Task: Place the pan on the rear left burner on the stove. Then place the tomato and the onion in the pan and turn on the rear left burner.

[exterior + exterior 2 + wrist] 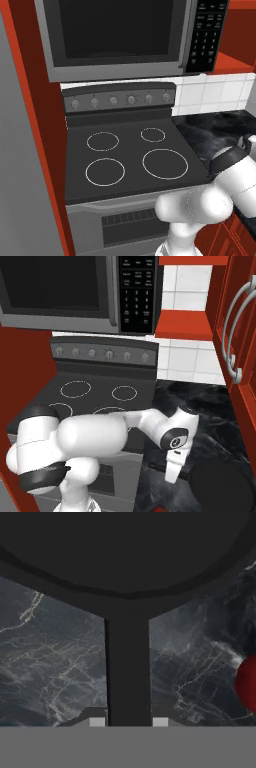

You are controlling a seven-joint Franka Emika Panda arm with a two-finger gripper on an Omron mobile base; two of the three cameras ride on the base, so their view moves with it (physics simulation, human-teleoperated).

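The pincer (128, 722) is clenched on the pan's handle (128, 667); the pan (220, 488) sits on the dark marble worktop (210, 406), right of the stove (125, 150), tomato (248, 684) beside it.

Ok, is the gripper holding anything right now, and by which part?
Yes: the gripper is shut on the pan, gripping its long straight handle, with the round bowl ahead of the fingertips.

pan (120, 547) handle between jaws | tomato (248, 684) right | marble counter (50, 662)
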